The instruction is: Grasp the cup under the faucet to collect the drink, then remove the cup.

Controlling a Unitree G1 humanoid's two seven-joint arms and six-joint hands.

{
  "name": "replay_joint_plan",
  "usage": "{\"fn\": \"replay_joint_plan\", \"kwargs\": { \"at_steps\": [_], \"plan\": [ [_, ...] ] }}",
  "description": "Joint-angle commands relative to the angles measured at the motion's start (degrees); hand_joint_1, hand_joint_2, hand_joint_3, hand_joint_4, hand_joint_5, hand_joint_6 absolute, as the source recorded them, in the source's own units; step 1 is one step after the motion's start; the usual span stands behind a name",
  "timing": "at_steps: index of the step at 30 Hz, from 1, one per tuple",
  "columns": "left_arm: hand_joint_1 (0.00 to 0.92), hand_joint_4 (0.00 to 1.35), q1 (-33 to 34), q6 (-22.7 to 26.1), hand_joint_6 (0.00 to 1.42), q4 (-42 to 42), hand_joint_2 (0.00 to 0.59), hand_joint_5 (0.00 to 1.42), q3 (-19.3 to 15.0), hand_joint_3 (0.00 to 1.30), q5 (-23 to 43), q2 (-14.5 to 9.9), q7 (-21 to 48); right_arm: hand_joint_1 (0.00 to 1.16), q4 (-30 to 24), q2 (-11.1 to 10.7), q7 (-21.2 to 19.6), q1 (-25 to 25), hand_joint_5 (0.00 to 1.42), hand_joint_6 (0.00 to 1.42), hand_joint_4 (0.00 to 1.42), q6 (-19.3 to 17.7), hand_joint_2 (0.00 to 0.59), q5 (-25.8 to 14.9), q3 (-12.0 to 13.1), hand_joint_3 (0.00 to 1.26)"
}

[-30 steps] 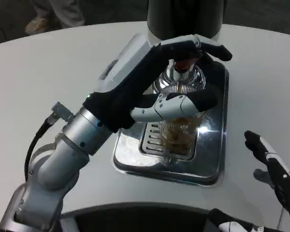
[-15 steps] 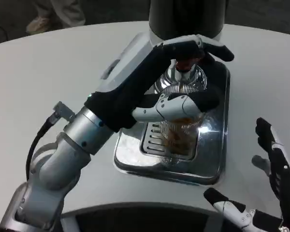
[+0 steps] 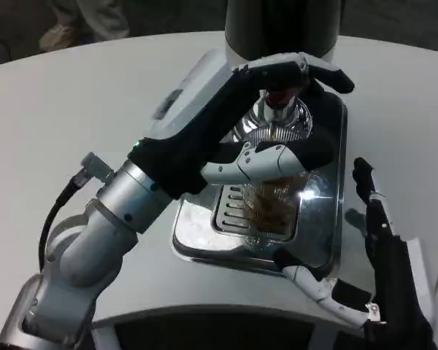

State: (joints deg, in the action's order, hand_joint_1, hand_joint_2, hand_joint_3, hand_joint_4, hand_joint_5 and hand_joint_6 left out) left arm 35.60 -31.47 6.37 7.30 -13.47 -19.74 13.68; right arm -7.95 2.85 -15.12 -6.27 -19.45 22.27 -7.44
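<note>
Cup [image 3: 271, 200], a clear ribbed glass with amber drink in it, stands on the slotted grate [image 3: 237, 213] of a shiny steel drip tray [image 3: 328, 240], directly below the chrome faucet [image 3: 277, 117] of a dark drink dispenser [image 3: 281, 25]. The faucet has a small red part near its top, just under the upper fingers of the left hand [image 3: 266, 117].

That left hand reaches in from the lower left on its silver forearm [image 3: 109, 219] and is at the faucet: the thumb lies across the near side of the glass, close to its rim, while the other fingers arch over and behind the faucet. Thumb and fingers are spread apart around the faucet, and the hand does not hold the cup. Whether the cup's base rests fully on the grate or is slightly raised cannot be told, since the hand covers much of it.

The right hand [image 3: 372, 270] is at the lower right, near the tray's front right corner. Its fingers are spread apart, one white finger pointing left along the tray's front edge and dark fingers pointing upward beside the tray's right side. It holds nothing and is apart from the cup.

The tray sits on a white round tabletop [image 3: 73, 95].
</note>
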Motion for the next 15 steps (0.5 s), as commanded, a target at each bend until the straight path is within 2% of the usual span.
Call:
{"fn": "replay_joint_plan", "kwargs": {
  "at_steps": [1, 15],
  "plan": [
    [0.014, 0.35, -1.3, -0.6, 0.29, -0.3, 0.102, 0.42, 0.9, 0.47, -1.1, -0.7, 0.9, 0.95, 5.0, 0.8, -2.2, 4.0, 0.04, 0.15, 0.04, -1.4, 0.164, 0.5, -0.6, 0.05],
    [0.013, 0.35, -1.1, -0.2, 0.29, -0.6, 0.102, 0.42, 1.0, 0.48, -1.5, -0.6, 0.6, 0.94, 14.4, 1.6, -6.1, 12.4, 0.04, 0.16, 0.04, -2.7, 0.154, 0.0, -0.8, 0.05]
  ]
}}
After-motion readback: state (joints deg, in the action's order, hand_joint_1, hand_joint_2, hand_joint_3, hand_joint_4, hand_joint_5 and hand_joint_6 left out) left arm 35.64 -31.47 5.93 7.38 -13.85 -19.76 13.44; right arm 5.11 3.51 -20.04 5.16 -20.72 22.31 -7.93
